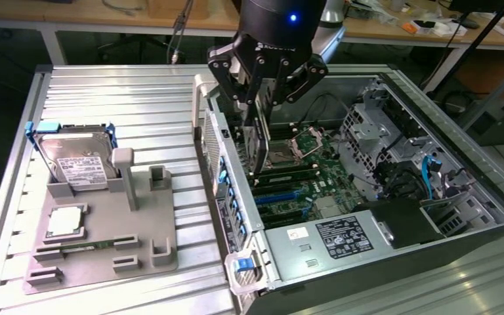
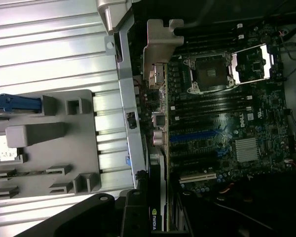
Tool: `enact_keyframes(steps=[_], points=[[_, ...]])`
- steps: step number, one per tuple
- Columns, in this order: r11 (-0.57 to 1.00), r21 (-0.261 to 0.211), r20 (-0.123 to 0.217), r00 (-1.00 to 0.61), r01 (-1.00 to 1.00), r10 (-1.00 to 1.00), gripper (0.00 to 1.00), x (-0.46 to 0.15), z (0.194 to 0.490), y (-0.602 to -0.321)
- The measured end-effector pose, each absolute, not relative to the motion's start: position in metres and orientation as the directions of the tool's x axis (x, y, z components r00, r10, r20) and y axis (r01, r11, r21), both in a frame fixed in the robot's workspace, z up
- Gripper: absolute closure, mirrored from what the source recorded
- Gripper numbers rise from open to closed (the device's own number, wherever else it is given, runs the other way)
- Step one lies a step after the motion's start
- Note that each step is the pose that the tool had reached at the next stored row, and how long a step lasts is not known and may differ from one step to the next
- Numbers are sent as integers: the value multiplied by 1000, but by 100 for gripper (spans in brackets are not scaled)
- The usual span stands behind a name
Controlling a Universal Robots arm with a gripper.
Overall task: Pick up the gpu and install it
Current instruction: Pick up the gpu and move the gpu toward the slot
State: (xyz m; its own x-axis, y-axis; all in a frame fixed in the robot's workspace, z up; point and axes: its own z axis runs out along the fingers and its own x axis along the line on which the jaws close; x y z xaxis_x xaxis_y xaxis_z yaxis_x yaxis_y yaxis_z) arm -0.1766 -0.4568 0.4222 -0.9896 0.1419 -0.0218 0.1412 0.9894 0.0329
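My gripper hangs over the open computer case, shut on the gpu. The gpu is held on edge as a thin dark card, pointing down toward the motherboard. It sits just inside the case's rear wall. Its lower edge is above the expansion slots; I cannot tell whether it touches them. In the wrist view the gpu shows edge-on with a small green logo, between dark fingers. Beyond it lie the blue slot and the white slot.
A grey fixture tray on the ribbed table at the exterior view's left holds a silver hard drive, a CPU and a RAM stick. Inside the case are the CPU socket, a power supply and drive cages.
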Motion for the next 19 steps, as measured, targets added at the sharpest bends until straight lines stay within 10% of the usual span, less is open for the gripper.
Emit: enact_keyframes(steps=[19], points=[[989,33,-22,-990,141,142,73,-161,422,-457]])
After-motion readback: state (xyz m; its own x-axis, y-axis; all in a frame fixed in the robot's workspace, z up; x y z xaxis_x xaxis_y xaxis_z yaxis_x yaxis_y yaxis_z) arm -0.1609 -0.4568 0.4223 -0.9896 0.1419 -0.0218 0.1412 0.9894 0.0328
